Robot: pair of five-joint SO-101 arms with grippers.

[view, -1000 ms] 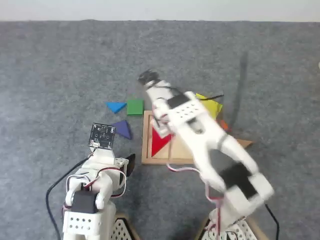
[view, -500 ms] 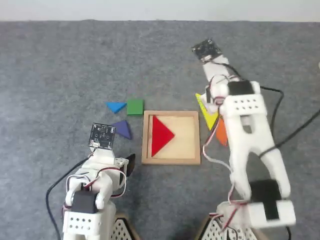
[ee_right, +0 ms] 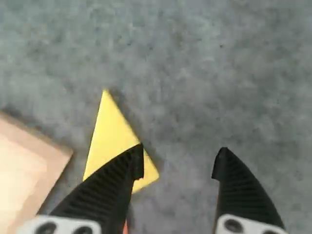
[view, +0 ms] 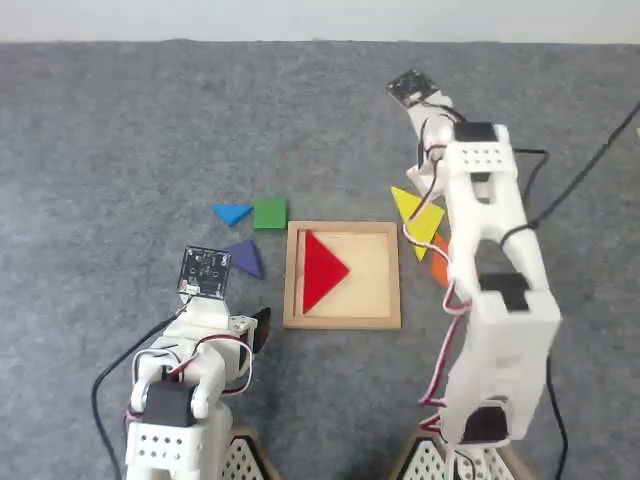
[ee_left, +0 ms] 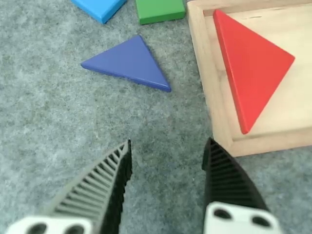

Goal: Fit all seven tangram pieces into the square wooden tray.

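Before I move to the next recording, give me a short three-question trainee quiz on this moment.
1. True or false: the red triangle lies inside the square wooden tray.
2. Which piece lies closest to the right gripper? A: green square. B: yellow triangle. C: light blue triangle.
3. Fill in: the left gripper is ____, holding nothing.
Key: 1 true; 2 B; 3 open.

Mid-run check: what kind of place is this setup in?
Probably a tabletop robot test bench: grey felt-like mat, two small arms at its near edge, a wooden tray with tangram pieces beside it.
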